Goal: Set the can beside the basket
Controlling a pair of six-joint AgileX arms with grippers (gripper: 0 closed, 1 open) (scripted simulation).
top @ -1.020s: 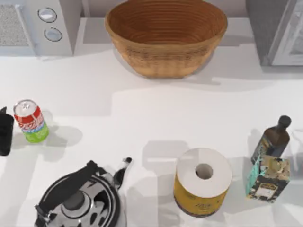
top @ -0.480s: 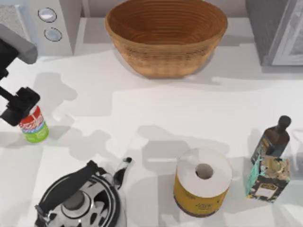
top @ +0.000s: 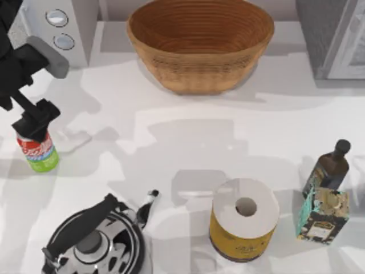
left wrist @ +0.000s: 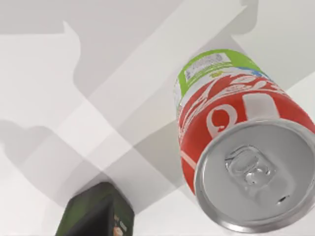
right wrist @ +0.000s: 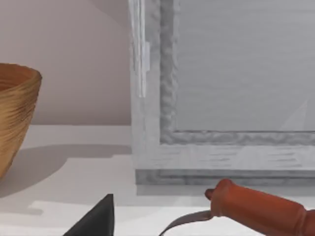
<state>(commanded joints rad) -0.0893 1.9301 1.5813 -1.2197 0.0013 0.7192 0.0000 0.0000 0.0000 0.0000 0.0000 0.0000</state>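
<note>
While the soda can (top: 38, 153) stands upright at about nine o'clock on the white table (top: 188, 131), the left gripper (top: 34, 123) hangs directly over its silver top. Its fingers have not yet closed on the can, though from above the black gripper hides the rim. Left wrist view looks down on the can (left wrist: 241, 147), pull-tab lid, red script band, lime-green base, with one dark fingertip (left wrist: 96, 211) off to the side, apart from it. Wicker basket (top: 199, 43) sits at twelve o'clock, well apart from the can. Kettle (top: 94, 240) at seven o'clock, yellow paper roll (top: 244, 220) at five, dark oil bottle (top: 328, 168) and patterned carton (top: 322, 216) at four. Right wrist view catches the basket's wall (right wrist: 15, 118) and an orange-handled tool (right wrist: 261, 209).
</note>
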